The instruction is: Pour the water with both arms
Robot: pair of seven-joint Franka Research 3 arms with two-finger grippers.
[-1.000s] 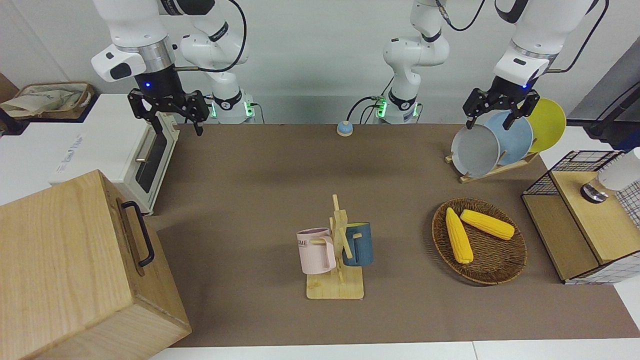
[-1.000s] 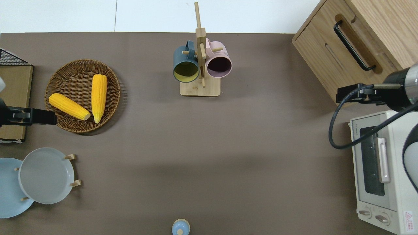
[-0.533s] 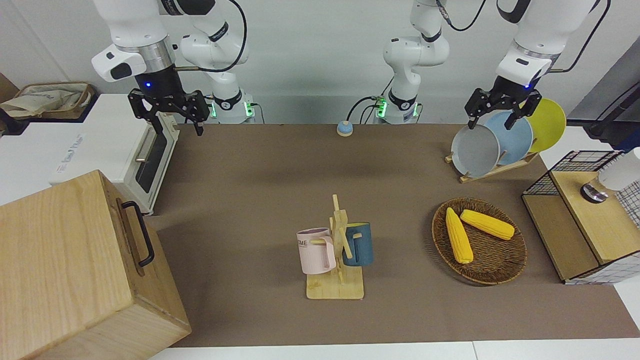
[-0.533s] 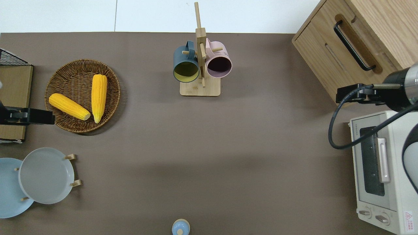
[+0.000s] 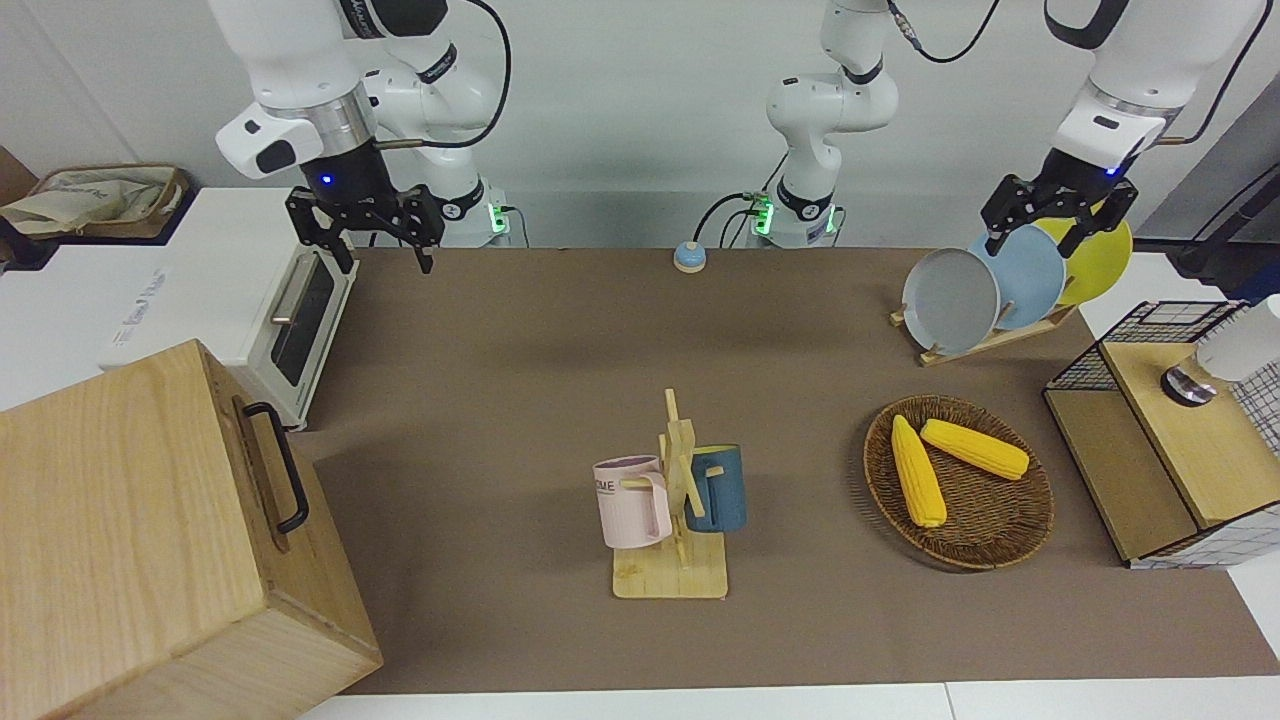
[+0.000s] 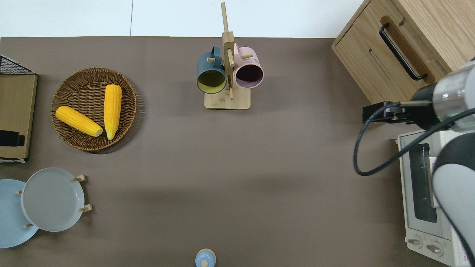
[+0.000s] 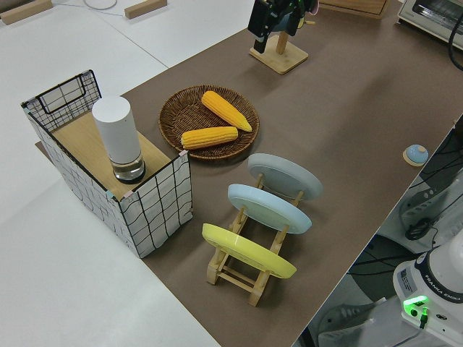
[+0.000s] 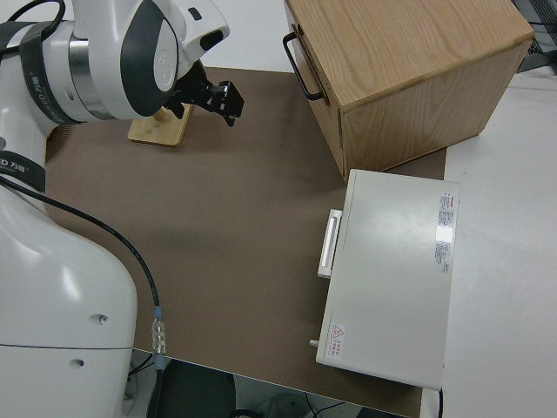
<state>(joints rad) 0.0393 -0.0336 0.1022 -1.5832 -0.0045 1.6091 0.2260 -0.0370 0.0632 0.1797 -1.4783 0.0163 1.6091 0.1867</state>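
My right gripper [image 5: 389, 263] is open and empty. In the overhead view it [image 6: 372, 113] hangs over the brown mat between the wooden cabinet [image 6: 404, 48] and the toaster oven [image 6: 426, 193]. It also shows in the right side view [image 8: 218, 97]. My left gripper [image 5: 1032, 246] is open and empty. In the overhead view it [image 6: 11, 138] hangs over the wood-topped wire crate [image 6: 16, 111]. A white cylinder [image 5: 1238, 345] stands on that crate. A pink mug [image 5: 630, 500] and a blue mug [image 5: 720, 488] hang on a wooden rack [image 5: 672, 575] mid-table.
A wicker basket [image 5: 990, 530] holds two corn cobs [image 5: 918, 470] toward the left arm's end. A plate rack [image 5: 985, 335] with grey, blue and yellow plates stands nearer the robots. A small blue knob [image 5: 688, 258] sits between the arm bases.
My right gripper has moved only slightly toward the middle of the table. My left gripper has moved out toward the left arm's end, away from the basket and over the crate.
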